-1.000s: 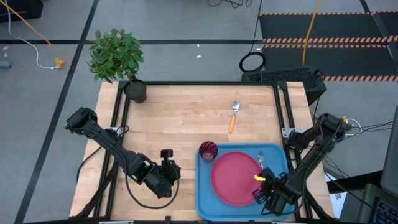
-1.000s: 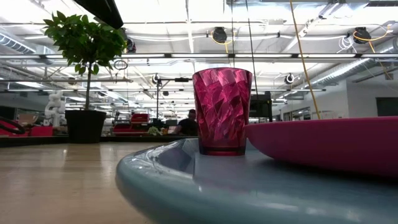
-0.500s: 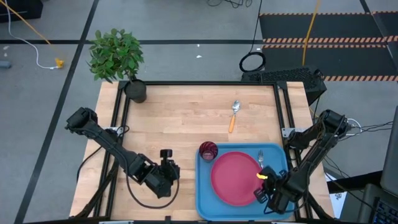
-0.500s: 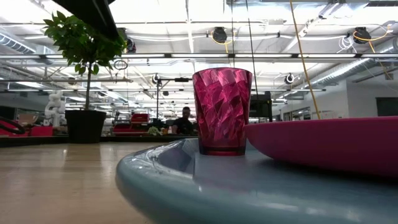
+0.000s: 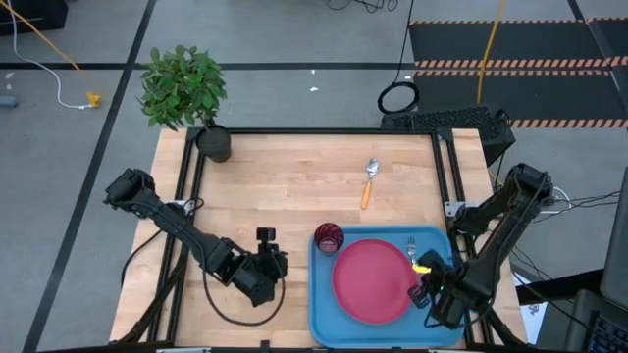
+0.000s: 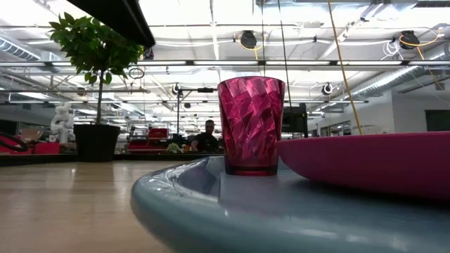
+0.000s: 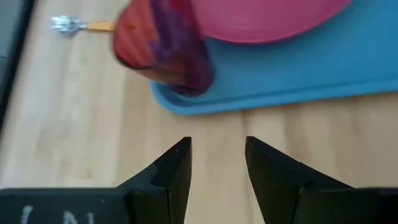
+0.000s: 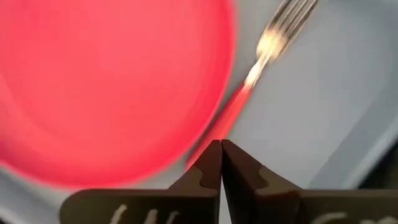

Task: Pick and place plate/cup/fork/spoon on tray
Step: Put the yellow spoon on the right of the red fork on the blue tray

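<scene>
The light-blue tray [image 5: 320, 306] lies at the table's near right. On it rest the pinkish-red plate [image 5: 371, 281], the dark red cup [image 5: 329, 236] upright at its far left corner, and the fork [image 5: 412, 243] beside the plate's right edge. The orange-handled spoon [image 5: 368, 183] lies on the bare table beyond the tray. My right gripper [image 8: 221, 149] is shut over the fork's handle, at the tray's right side [image 5: 424, 267]. My left gripper [image 7: 217, 155] is open and empty above the table left of the tray [image 5: 267, 237], facing the cup [image 7: 165, 50]. My right gripper's shut fingertips [image 8: 211, 158] stand over the near end of the fork's pink-red handle [image 8: 231, 112], which lies flat on the tray along the plate's edge. I cannot tell whether they touch it.
A potted plant [image 5: 213, 144] stands at the table's far left corner. Black frame rails run along the table's left and right edges. The middle and left of the wooden table [image 5: 275, 191] hold only the spoon. A person shows far off in the room [image 6: 209, 137].
My right gripper has gone a little toward the table's right and far edges along the tray, staying shut. The fork, plate and cup have kept their places on the tray. My left gripper has edged slightly toward the table's far edge.
</scene>
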### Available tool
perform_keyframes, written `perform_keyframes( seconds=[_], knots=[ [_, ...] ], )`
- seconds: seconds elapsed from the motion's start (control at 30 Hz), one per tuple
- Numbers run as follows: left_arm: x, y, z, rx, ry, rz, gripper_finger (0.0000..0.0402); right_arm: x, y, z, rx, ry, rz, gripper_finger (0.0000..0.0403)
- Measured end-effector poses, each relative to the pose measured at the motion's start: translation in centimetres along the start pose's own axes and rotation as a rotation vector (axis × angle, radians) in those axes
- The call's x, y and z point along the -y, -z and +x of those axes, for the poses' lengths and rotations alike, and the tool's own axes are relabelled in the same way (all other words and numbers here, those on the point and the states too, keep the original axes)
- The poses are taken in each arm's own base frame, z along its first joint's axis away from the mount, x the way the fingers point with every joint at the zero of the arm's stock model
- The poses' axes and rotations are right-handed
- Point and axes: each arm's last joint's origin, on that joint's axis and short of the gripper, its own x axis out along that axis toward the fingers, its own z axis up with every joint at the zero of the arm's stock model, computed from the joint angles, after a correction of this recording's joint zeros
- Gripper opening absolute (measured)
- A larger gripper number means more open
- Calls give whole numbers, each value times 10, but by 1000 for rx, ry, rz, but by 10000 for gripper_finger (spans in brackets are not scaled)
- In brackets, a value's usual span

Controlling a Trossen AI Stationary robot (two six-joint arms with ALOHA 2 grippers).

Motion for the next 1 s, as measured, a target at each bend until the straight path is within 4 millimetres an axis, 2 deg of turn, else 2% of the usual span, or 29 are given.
perform_keyframes(
  seconds=[0.13,0.33,0.43,0.57,0.7,0.83,0.9,1.0],
  knots=[
    [-15,-6,-1,-6,-65,7,152,17,-28,-17,189,13,24,2],
    [-50,-18,1,25,-202,18,152,26,-79,-23,367,69,-17,2],
    [-71,-20,6,7,-239,-14,152,21,-106,-21,415,67,-67,2],
    [-90,-20,14,-25,-277,-50,152,2,-139,-19,464,-51,-215,6],
    [-97,-18,17,-57,-249,-92,152,-18,-170,-23,578,-193,-371,15],
    [-96,-16,17,-78,-215,-103,152,-26,-196,-28,702,-237,-446,14],
    [-94,-14,13,-89,-210,-98,152,-25,-207,-29,741,-246,-403,11],
    [-92,-12,6,-90,-204,-107,152,-19,-221,-29,738,-300,-173,13]
  ],
)
